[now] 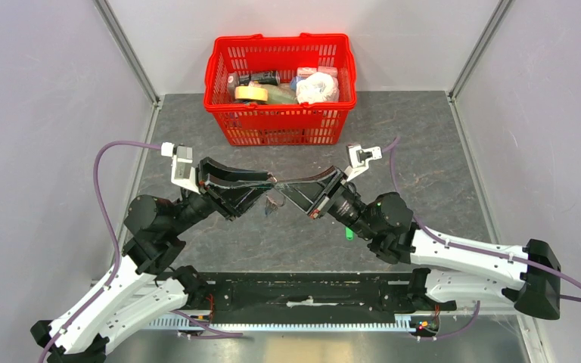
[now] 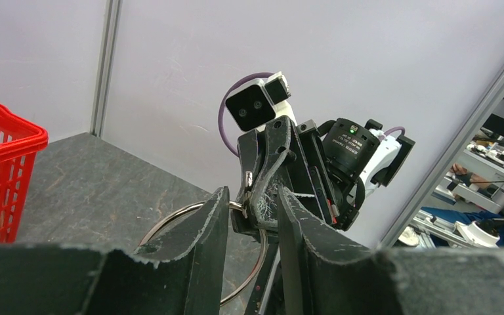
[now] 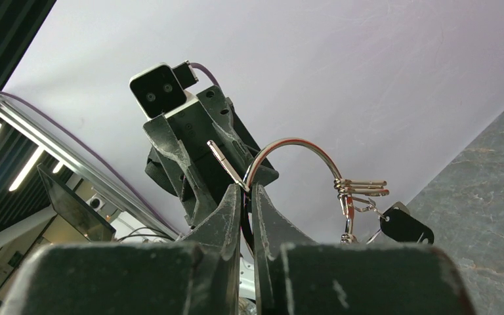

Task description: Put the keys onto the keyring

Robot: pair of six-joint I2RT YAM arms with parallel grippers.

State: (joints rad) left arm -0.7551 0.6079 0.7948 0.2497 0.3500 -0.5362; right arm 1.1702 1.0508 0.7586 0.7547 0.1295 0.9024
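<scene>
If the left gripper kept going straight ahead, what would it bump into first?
Most likely the right gripper, which faces it tip to tip and pinches the keyring; depth is hard to judge.

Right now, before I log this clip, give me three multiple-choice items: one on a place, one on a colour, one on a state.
1. The red basket stands: A) at the far edge of the table; B) at its near edge; C) mid-table.
2. The fob on the keyring is: A) red; B) black; C) yellow.
3. The right tool is: A) wide open; B) shut on the keyring; C) out of view.
Key: 1A, the top view shows it at the back; 2B, it hangs black off the ring; 3B, it pinches the wire.
</scene>
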